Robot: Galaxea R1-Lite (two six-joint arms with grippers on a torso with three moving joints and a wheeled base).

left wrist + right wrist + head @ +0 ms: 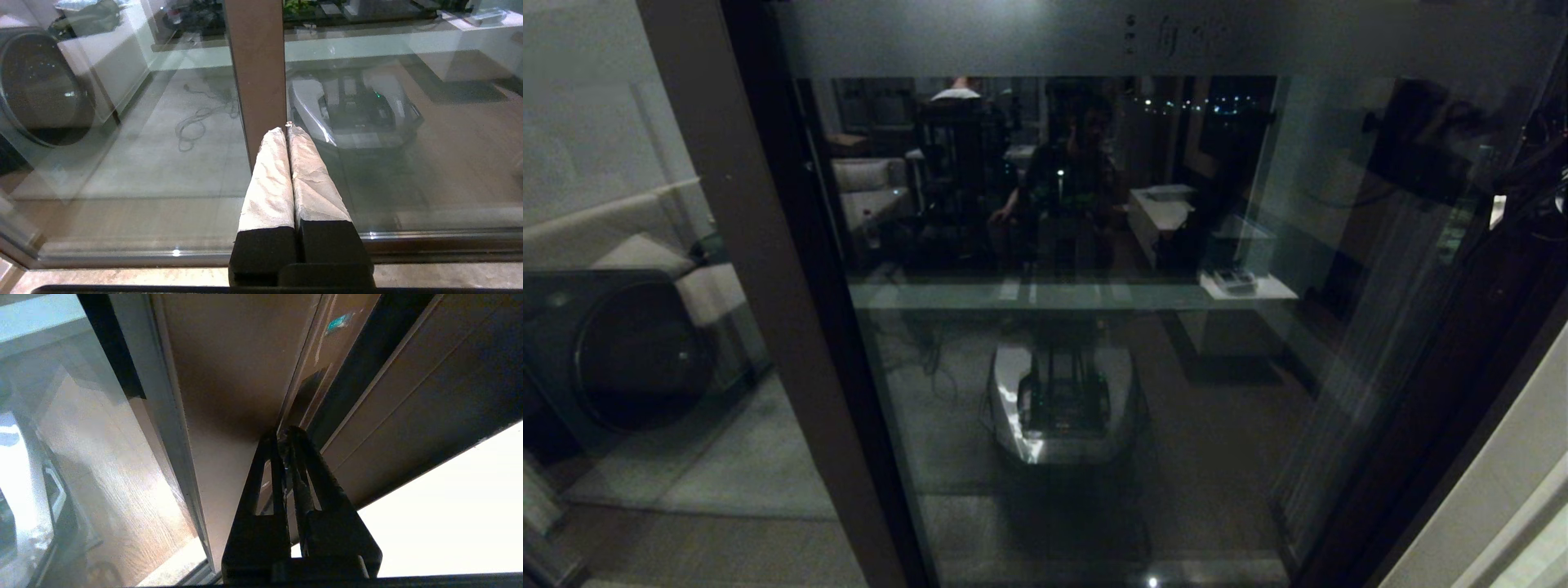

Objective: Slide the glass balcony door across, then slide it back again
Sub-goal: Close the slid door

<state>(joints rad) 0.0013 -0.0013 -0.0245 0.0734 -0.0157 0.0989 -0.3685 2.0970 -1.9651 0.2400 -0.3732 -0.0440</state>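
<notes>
Glass fills nearly the whole head view, dark and mirror-like. At far left, behind a fixed glass pane point(621, 163), stands a washing machine point(613, 351) with a round black porthole, beside pale cabinets on a grey tiled floor point(727, 457). Whether anything lies inside the drum cannot be told.

Next comes a plain brown stile point(743, 269), upright but leaning in this view, running from the top edge to the bottom. In the left wrist view the left hand point(288, 130) hangs low just in front of this stile point(257, 61), its two cloth-wrapped fingers point(269, 175) pressed together and holding nothing.

To the right of that stile is the glass balcony door point(1078, 245), a tall panel whose long axis runs floor to ceiling. Its face looks straight at the robot and carries reflections: the robot's own pale base point(1062, 400), a seated person point(1070, 163), furniture, and distant city lights.

At the far right the door's dark brown stile point(229, 367) meets the outer frame point(429, 388). In the right wrist view the right hand point(282, 435) points at the narrow groove between them, black fingers point(261, 469) drawn nearly together, tips at the stile's edge; whether they touch it cannot be told. A pale wall point(1503, 482) lies beyond.
</notes>
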